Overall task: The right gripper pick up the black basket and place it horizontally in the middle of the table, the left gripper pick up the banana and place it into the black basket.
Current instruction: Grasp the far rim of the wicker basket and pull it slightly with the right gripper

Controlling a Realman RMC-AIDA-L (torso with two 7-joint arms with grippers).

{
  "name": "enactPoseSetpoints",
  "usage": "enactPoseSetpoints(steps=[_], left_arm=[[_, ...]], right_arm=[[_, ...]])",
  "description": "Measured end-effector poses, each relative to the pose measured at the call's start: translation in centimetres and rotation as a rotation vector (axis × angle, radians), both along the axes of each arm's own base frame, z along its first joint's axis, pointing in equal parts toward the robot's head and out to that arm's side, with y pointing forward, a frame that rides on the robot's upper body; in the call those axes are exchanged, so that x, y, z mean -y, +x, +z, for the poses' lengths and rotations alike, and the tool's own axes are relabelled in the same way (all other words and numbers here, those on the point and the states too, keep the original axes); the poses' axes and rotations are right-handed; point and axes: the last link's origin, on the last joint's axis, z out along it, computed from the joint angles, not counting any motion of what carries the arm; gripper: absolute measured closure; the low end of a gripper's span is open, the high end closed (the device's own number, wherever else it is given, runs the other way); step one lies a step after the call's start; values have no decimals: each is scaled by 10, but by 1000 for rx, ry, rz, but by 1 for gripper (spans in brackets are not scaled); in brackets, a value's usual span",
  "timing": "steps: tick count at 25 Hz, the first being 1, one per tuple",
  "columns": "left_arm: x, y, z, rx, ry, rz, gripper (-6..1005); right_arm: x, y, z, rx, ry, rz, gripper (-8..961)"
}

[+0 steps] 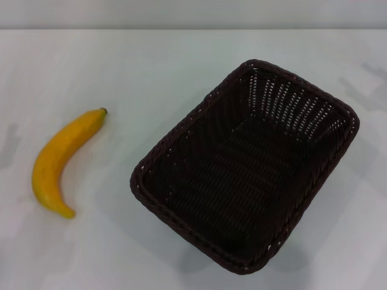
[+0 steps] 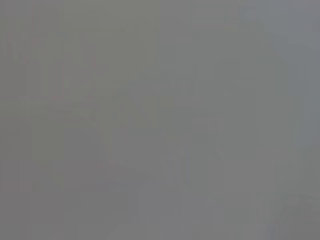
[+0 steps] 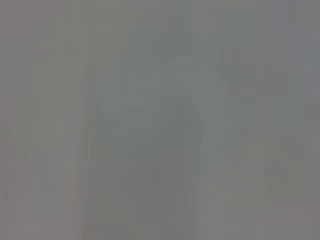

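On the white table, the head view shows two things well apart from each other. The black basket sits right of centre, a large rectangular woven wicker basket with rounded corners and a braided rim. It stands upright on its base with the open side up, and it is turned at an angle: one corner points toward the far right, the opposite corner toward the near left, so its long sides run diagonally across the table rather than level with the near edge. The inside is empty, and light shows through the weave of the far wall.

The banana lies flat on the table at the left, clear of the basket with bare table between them. It is yellow-orange and curved, with its small dark stem tip at the far end, pointing up and to the right, and its blunter end nearer, at the lower left. The curve bulges toward the left.

Neither tool appears in the head view, and no arm reaches into it. Both wrist views show only an even grey field with nothing distinguishable, so whether the left tool or the right tool is wide or narrow cannot be told.
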Motion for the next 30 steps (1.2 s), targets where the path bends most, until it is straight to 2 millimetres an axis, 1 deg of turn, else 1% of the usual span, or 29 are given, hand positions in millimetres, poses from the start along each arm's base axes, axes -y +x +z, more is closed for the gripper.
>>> enactPoseSetpoints(steps=[5,9,12,18,23,30], left_arm=[[-1,0,-1,4,-12,0,129],[-1,0,-1,7,-13,0,130],[-1,0,-1,7,-13,-1,130],[-4,2,-3,7,-21,-12,130],[-4,4,-5,7,-29,-18,130],[-4,4,-6,11,-30,-17,130]], right_arm=[[-18,-17,6,73,-162,-23,231],[-25,-27,10,129,-316,-46,230],[-27,-34,7,190,-393,-42,230],[-34,-52,-6,332,-472,5,230],[-42,-68,-22,452,-529,49,234],[-47,-77,-40,553,-579,70,245]])
